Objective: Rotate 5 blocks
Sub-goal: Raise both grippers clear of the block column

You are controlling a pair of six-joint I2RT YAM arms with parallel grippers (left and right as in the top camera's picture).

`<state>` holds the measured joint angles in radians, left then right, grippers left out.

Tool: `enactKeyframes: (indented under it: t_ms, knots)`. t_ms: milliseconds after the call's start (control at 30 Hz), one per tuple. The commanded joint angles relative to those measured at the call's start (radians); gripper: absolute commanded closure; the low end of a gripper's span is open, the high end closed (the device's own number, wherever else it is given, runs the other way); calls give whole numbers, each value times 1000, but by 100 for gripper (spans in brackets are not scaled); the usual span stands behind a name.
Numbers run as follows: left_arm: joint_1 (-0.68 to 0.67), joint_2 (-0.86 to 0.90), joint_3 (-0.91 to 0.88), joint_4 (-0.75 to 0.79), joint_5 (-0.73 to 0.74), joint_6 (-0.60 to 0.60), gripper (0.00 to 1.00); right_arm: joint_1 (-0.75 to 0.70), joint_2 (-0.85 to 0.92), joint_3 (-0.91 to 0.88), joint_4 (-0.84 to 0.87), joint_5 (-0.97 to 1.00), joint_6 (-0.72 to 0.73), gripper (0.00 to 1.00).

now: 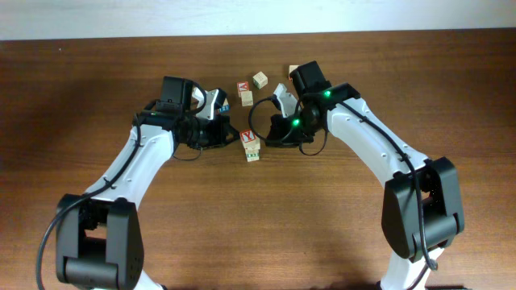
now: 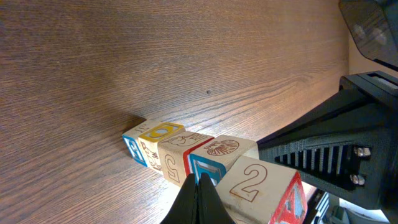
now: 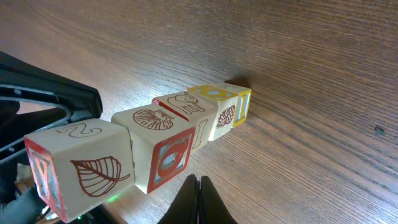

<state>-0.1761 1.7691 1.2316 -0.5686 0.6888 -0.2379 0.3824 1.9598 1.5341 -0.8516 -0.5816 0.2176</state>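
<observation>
Left claw (image 2: 200, 200) and right claw (image 3: 198, 200) are pinched closed, dark tapered tips empty. Five pale wooden blocks (image 3: 163, 134), square-edged with printed faces, stand in a tower on the grainy brown worktop (image 3: 298, 56).

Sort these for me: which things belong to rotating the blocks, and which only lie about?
Job: tower of five blocks; left hand, shut; right hand, shut.
Lying about: loose blocks beyond the tower.

Five blocks (image 3: 158, 146) in a tower, at least three loose blocks (image 1: 260, 79), two robot arms (image 1: 137, 157) (image 1: 371, 133), one table (image 1: 451, 80)
</observation>
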Motion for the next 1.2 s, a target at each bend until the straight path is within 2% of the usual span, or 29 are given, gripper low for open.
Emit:
enactKeyframes:
  t_ms: [0, 867, 1167]
  knots:
    - [2, -6, 5, -2, 31, 20, 100, 14, 10, -9, 5, -21, 9, 96]
    - [2, -6, 5, 0, 22, 20, 100, 35, 27, -9, 71, -43, 31, 96]
    - [40, -6, 5, 14, -129, 19, 100, -74, 27, -8, 67, -43, 23, 96]
